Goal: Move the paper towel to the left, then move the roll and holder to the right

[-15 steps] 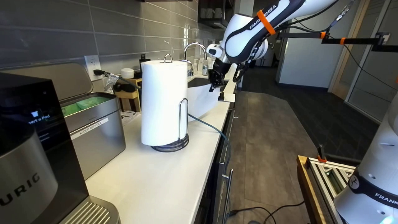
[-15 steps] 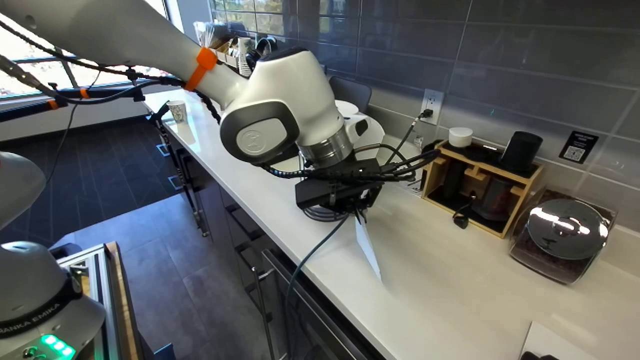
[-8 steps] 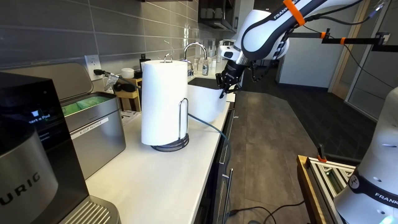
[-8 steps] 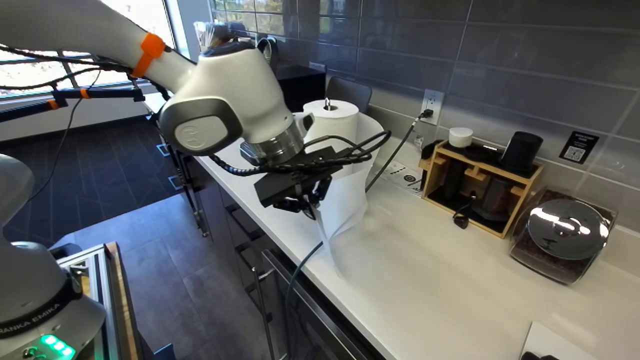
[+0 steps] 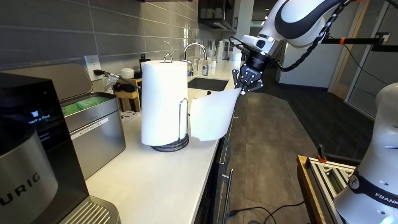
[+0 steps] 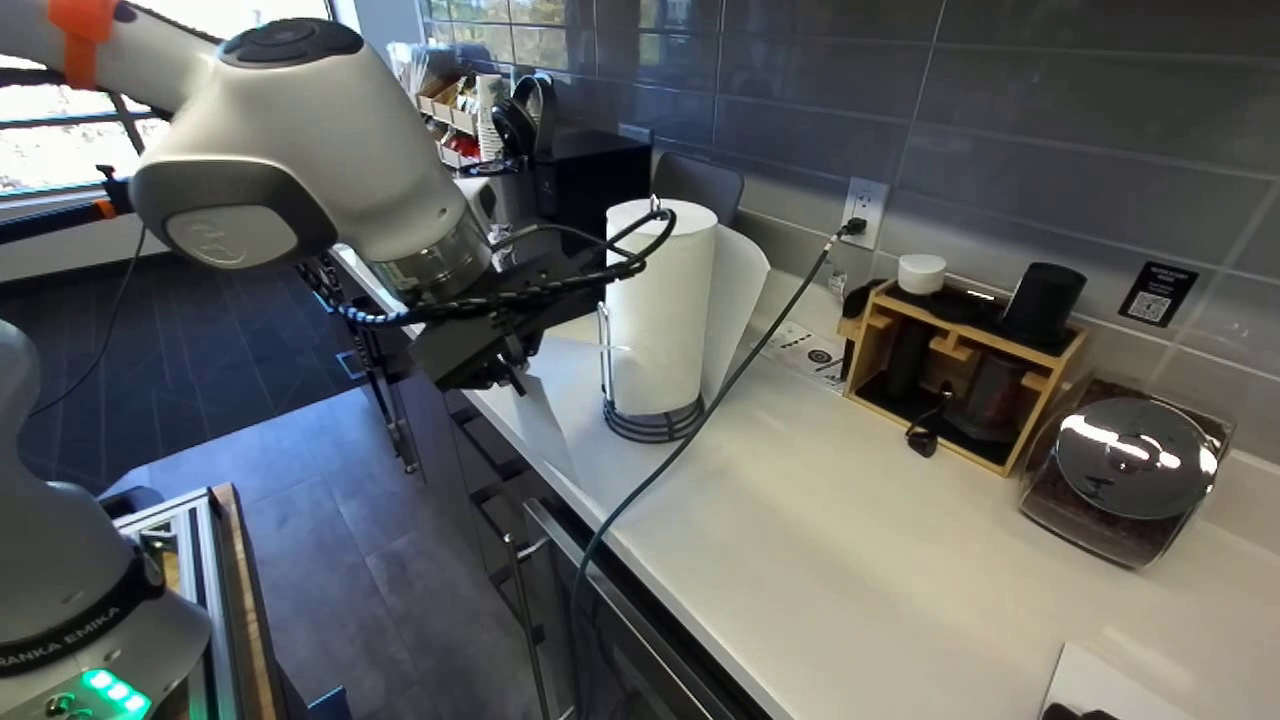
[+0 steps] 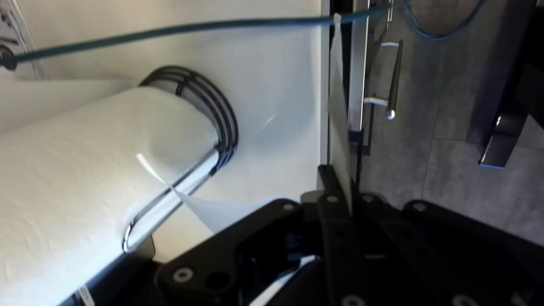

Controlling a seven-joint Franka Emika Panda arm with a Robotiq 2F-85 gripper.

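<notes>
Wrist view, nearest first: gripper (image 7: 346, 193) closed tight, pinching the paper towel (image 7: 338, 106) near one edge. Hangs at the front edge of the counter (image 7: 280, 140); likely light, limp, easily torn, so edge pinch suits. Beyond it, roll and holder (image 7: 97, 178), upright on counter; probably heavier, paper squashy: better grab the wire arm (image 5: 180, 119).

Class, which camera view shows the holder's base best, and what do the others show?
The wrist view: the base appears largest there, its dark, curved rings distinct, though the roll hides part. In both exterior views it shows smaller beneath the roll, also partly hidden.
</notes>
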